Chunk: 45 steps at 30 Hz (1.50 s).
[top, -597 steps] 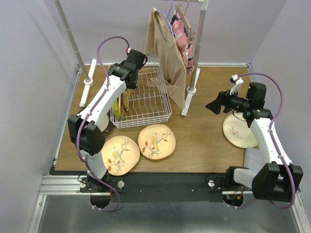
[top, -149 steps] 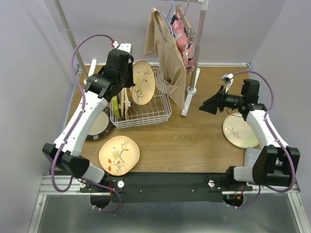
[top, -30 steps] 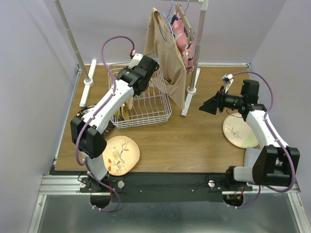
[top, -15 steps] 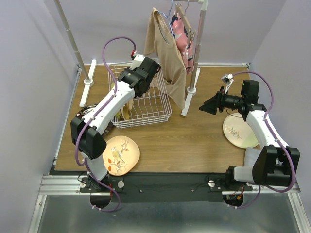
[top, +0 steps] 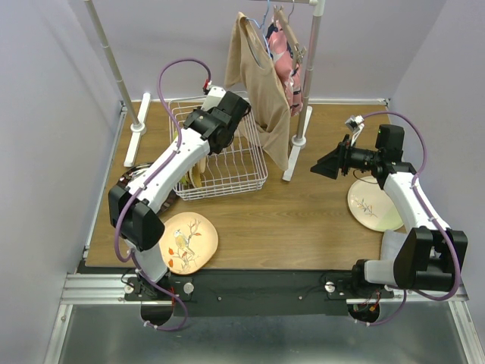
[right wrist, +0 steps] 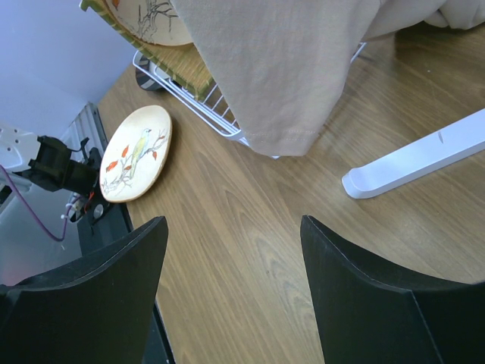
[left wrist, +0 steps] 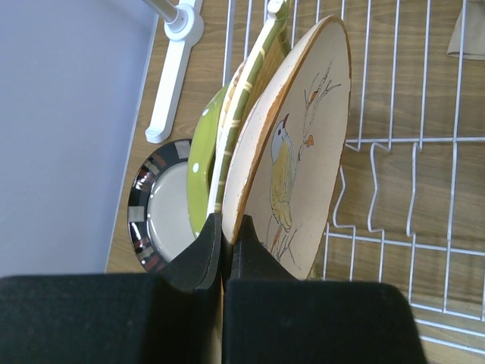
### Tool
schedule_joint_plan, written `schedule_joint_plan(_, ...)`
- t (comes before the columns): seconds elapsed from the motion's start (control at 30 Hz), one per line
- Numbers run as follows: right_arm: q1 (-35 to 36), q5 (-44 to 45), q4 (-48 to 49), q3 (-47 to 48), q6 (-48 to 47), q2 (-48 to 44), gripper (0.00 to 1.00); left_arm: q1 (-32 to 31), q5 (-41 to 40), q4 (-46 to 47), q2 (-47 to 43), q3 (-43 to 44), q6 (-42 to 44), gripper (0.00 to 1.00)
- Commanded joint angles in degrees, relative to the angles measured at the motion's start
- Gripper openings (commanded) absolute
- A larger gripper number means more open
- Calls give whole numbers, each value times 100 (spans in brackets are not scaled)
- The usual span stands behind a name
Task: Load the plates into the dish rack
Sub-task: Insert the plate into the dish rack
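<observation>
Left gripper (left wrist: 226, 231): pressed together, the upright bird plate's rim pinched, poised over the dish rack (top: 227, 189).
Right gripper (right wrist: 233, 224): spread, empty, above the desk (top: 303, 220).
Next plate: the flat bird plate (top: 186, 243) lies back toward the left base, and the left gripper is judged nearer.
Racked on edge: three are counted.
Flat on desk: three are counted, namely the flat bird plate, dark-rimmed plate (left wrist: 155, 208) and cream plate (top: 373, 205) near the right gripper.

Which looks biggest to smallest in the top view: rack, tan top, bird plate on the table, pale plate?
1. Rack
2. Tan top, though it hangs nearer the camera
3. Bird plate and pale plate: alike; the right arm hides part of the pale one
</observation>
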Motion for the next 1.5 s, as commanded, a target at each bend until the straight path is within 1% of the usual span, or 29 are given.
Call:
schedule_joint_plan(0.0,-19,95,22,-36,-29,-20,79,-4,-1132,-275,-358,-126,-33,0)
schedule_joint_plan(0.27,-28,104,22,-27,-20,-20,79,-74,-1159,-275,-332,-143,-33,0)
schedule_joint_plan(0.6,-28,113,22,-27,-20,-20,79,-145,-659,-214,2,-301,-279,0)
schedule_joint_plan(0.7,-37,104,22,-27,-20,-38,79,-145,-466,-48,46,-345,-201,0)
schedule_joint_plan(0.97,-72,78,22,-27,-11,-47,79,-136,-263,164,142,-591,-130,0)
schedule_joint_plan(1.13,-81,78,30,-27,-11,-56,79,-74,62,454,186,-784,1,0)
schedule_joint_plan(1.47,-98,69,22,-27,-20,-56,79,-4,256,604,169,-978,37,0)
